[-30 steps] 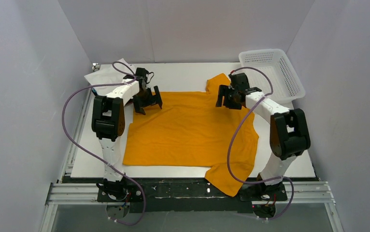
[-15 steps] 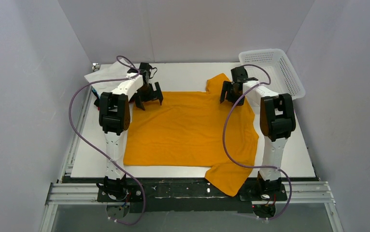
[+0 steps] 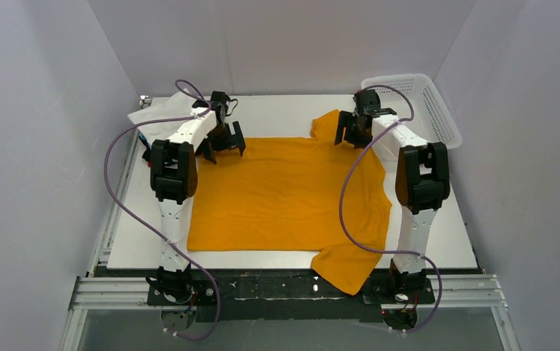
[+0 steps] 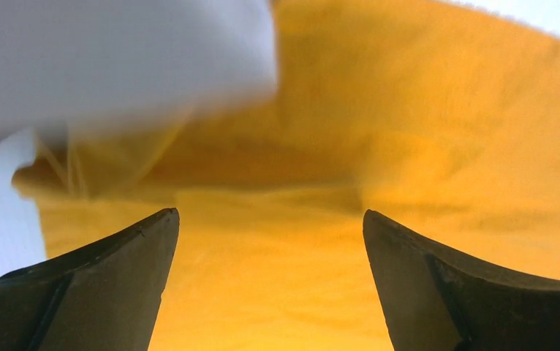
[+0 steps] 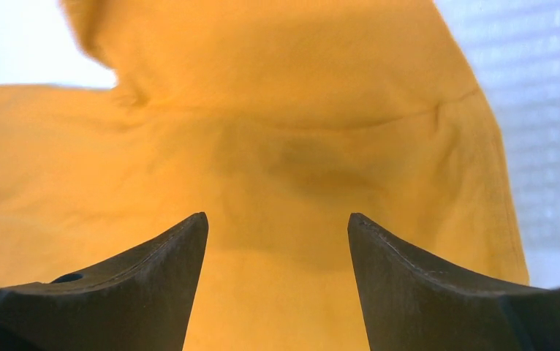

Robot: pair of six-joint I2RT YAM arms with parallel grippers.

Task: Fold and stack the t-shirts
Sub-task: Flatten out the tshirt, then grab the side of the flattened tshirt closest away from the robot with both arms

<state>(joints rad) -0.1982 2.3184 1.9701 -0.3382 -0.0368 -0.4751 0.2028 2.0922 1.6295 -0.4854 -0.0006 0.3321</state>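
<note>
The orange-yellow t-shirt lies spread flat on the white table, one sleeve hanging over the near edge and one sleeve at the far side. My left gripper is open just above the shirt's far left corner; in the left wrist view orange cloth fills the gap between its fingers. My right gripper is open above the far right sleeve; the right wrist view shows cloth below it. A folded white shirt lies at the far left. Other folded shirts are mostly hidden.
A white plastic mesh basket stands at the far right corner, beside the right gripper. Grey walls close in on three sides. The table's near edge meets a metal rail where the arm bases sit.
Both grippers have moved farther from me, toward the shirt's far edge; the right one moved right onto the far sleeve. Both stay open. The shirt has not moved.
</note>
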